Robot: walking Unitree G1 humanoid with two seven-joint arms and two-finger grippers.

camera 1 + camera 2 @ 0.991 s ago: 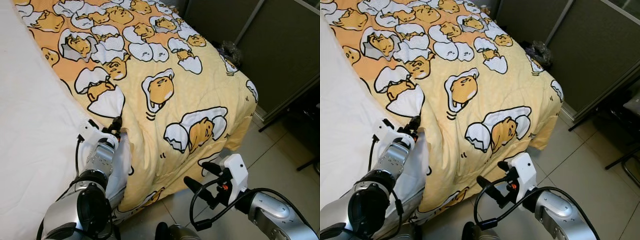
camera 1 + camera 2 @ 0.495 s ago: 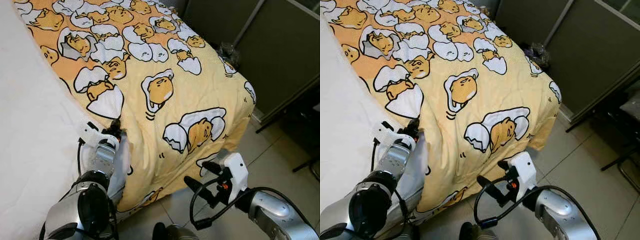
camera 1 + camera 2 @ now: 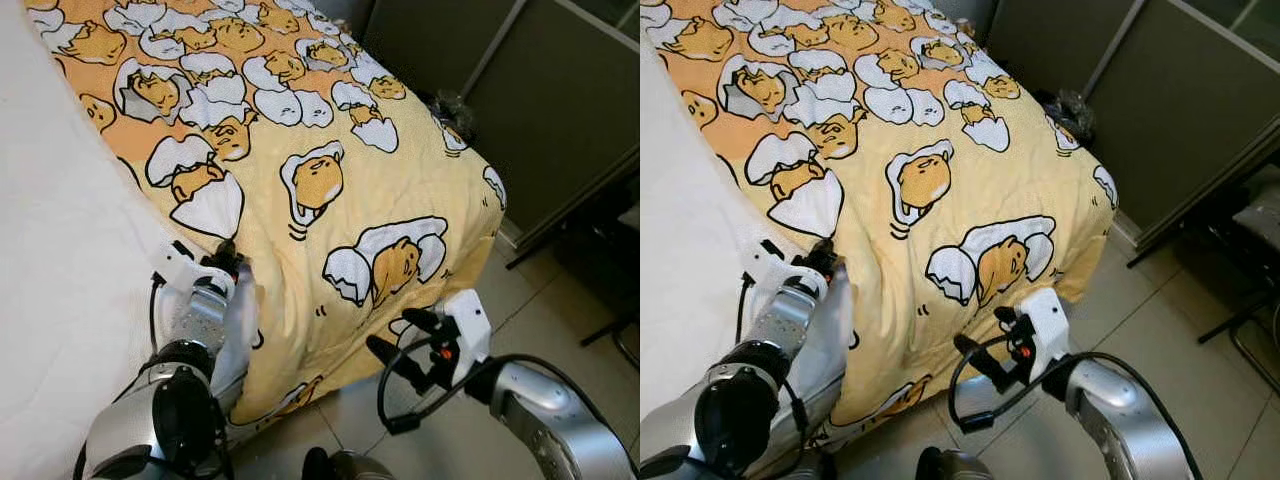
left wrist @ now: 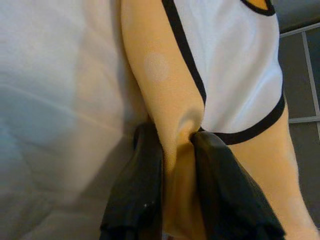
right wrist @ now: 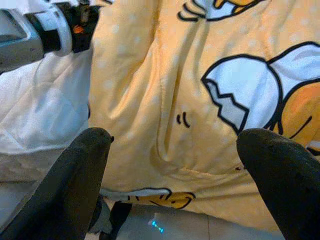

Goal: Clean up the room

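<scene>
Left pincer: clamped on a fold of the quilt at its long edge, where yellow cloth meets the white sheet; fold pinched between both fingers.

Right pincer: fingers apart, holding nothing, hanging at the bed's foot corner just off the draped hem, above the floor.

Quilt: spread over the bed, long axis running 12 to 6; from the left pincer its bulk lies toward 1 o'clock. Left arm nearer the edge; the free hem is nearer the right.
</scene>
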